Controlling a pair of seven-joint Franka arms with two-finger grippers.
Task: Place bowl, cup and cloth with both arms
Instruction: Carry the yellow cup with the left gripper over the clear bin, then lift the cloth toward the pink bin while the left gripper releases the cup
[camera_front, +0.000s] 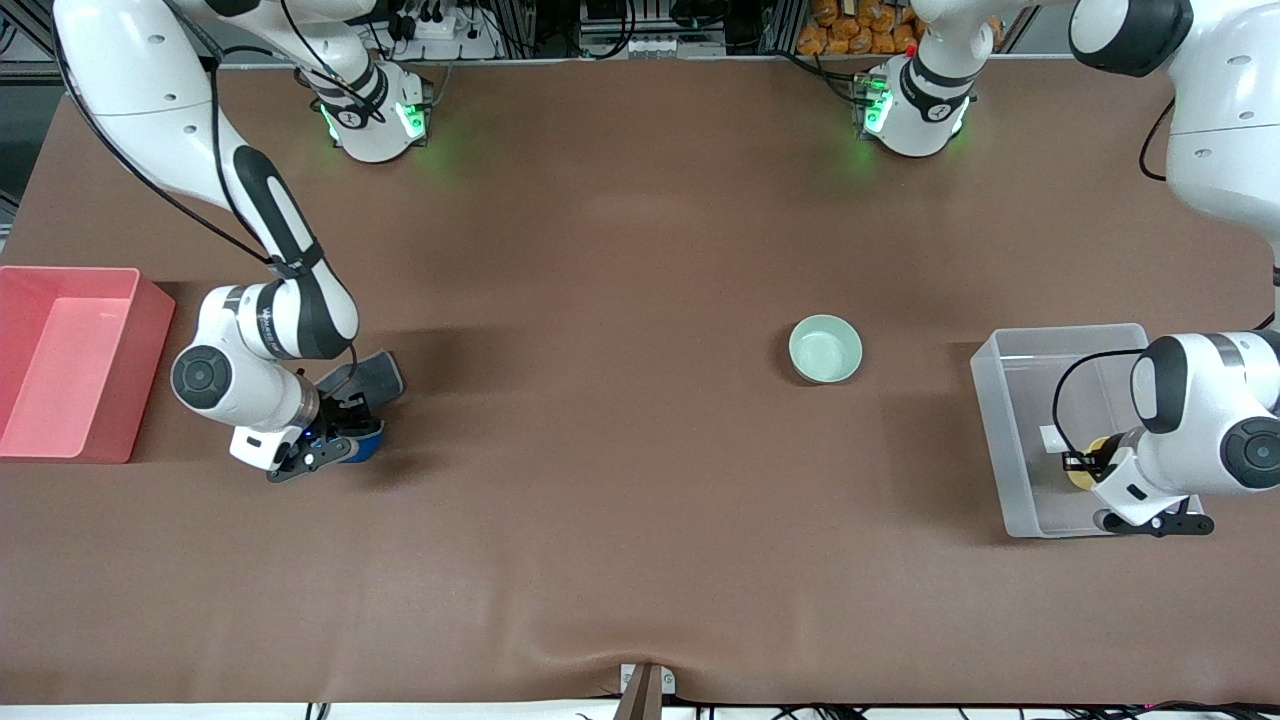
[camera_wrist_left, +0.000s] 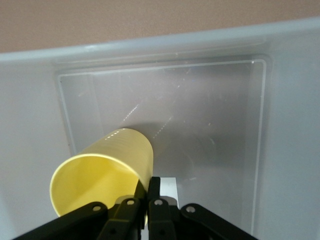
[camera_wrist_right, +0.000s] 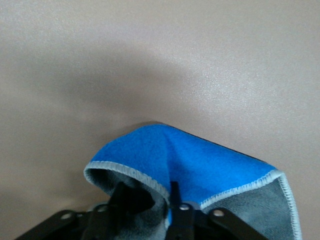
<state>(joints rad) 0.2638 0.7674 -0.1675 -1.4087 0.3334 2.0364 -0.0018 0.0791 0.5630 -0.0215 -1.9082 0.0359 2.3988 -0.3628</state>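
The yellow cup (camera_wrist_left: 100, 175) is inside the clear bin (camera_wrist_left: 150, 45). My left gripper (camera_wrist_left: 148, 192) is shut on the cup's rim, one finger inside and one outside. In the front view the left gripper (camera_front: 1075, 462) and the cup (camera_front: 1085, 468) show in the clear bin (camera_front: 985, 400). The cloth (camera_front: 375, 372) lies on the table beside the red bin, and my right gripper (camera_front: 345, 425) is down on it. A raised fold of the cloth (camera_wrist_right: 200, 165), blue side up, is between the closing fingers of the right gripper (camera_wrist_right: 147, 195). The mint-green bowl (camera_front: 825, 348) stands alone mid-table.
A red bin (camera_front: 150, 380) sits at the right arm's end of the table, close to the cloth. The clear bin is at the left arm's end. Brown table mat runs between them, with the bowl nearer the clear bin.
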